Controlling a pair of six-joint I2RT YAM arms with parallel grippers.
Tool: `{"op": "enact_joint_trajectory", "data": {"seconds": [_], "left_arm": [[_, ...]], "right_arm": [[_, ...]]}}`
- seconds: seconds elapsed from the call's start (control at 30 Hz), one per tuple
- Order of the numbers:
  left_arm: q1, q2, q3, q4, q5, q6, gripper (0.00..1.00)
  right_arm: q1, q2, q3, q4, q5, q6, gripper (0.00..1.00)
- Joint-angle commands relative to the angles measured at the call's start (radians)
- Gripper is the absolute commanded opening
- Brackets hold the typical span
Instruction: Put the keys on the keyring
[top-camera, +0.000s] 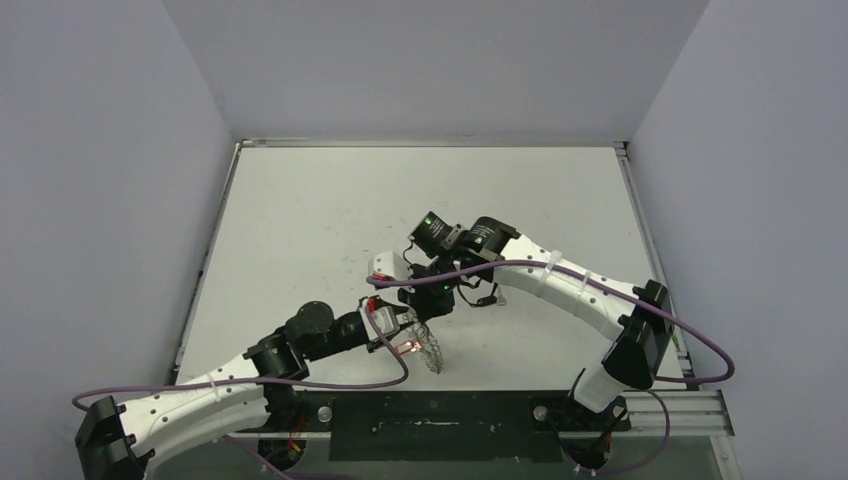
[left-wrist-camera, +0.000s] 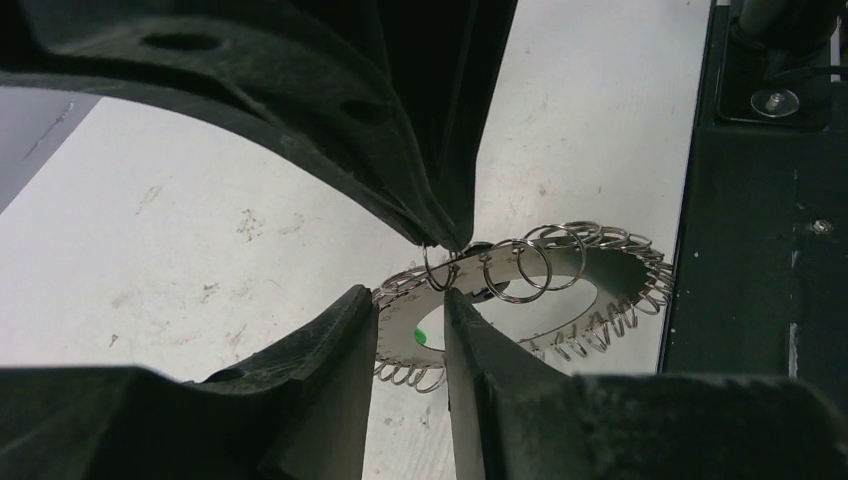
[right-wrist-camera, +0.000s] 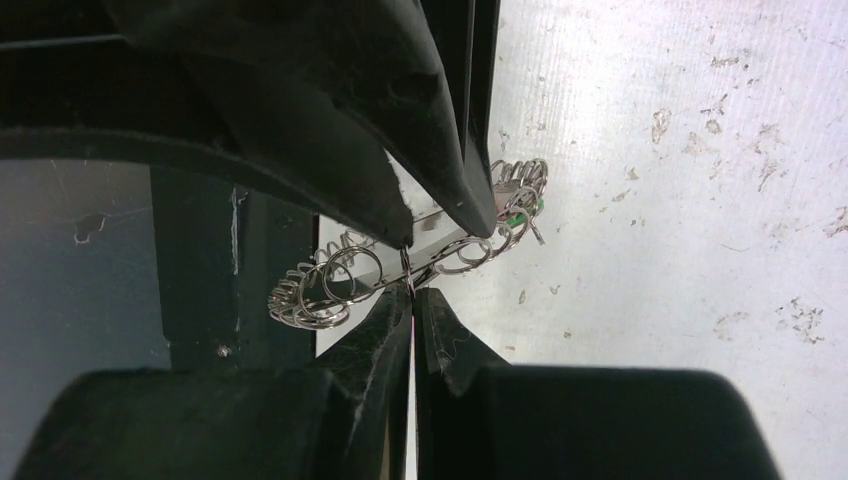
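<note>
Keyring: the keyring (left-wrist-camera: 590, 262), a flat grey band fringed with small wire loops, sits between the two arms near the front edge of the desk (top-camera: 330, 210). It looks raised off the surface and tilted. Its green tag (left-wrist-camera: 421, 335) shows between the left fingers.

Left jaws: the left gripper (left-wrist-camera: 408, 300) straddles the band, with one finger at the looped outer edge and the other inside the hole. The jaws stand partly apart, and I cannot tell whether they are pinching the band or only bracketing it.

Right jaws: the right gripper (right-wrist-camera: 411, 295) has its jaws together, nipping one wire loop (right-wrist-camera: 406, 265) on the ring's fringe.

Keys: neither key shows in any view, so where they are is unknown.

Step in hand: judged from the grips, the arms are steadying the ring and isolating one loop to take a key.

Risk, slip: the loop is thin, springy wire held only at the fingertips. A small pull or twist could snap it out of the right jaws.

Risk, drop: if the left jaws are not truly clamped, the ring hangs from that single loop and could swing or fall to the desk.

Risk, strain: with both arms on one rigid piece, any mismatch in their motion could bend the loop or wrench the band loose.

Risk, collision: the four fingertips crowd almost the same spot and could knock into each other.
</note>
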Motion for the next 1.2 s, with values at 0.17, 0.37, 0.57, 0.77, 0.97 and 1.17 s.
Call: {"op": "enact_joint_trajectory", "data": {"seconds": [0.17, 0.37, 0.57, 0.77, 0.97, 1.17], "left_arm": [[-0.002, 0.055, 0.047, 0.086, 0.072, -0.009, 0.29], [-0.002, 0.074, 0.035, 0.135, 0.069, -0.021, 0.09], [-0.002, 0.092, 0.035, 0.157, 0.055, -0.034, 0.18], [-0.002, 0.074, 0.028, 0.174, 0.052, -0.043, 0.14], [-0.002, 0.057, 0.011, 0.172, 0.050, -0.046, 0.02], [-0.003, 0.080, 0.017, 0.171, 0.051, -0.040, 0.00]], "right_arm": [[0.021, 0.023, 0.058, 0.018, 0.028, 0.019, 0.00], [0.027, 0.026, 0.057, 0.022, 0.024, 0.020, 0.00], [0.033, 0.033, 0.059, 0.021, 0.021, 0.018, 0.00], [0.036, 0.039, 0.056, 0.021, 0.030, 0.017, 0.00], [0.035, 0.036, 0.057, 0.029, 0.024, 0.018, 0.00], [0.038, 0.035, 0.056, 0.035, 0.016, 0.014, 0.00]]}}
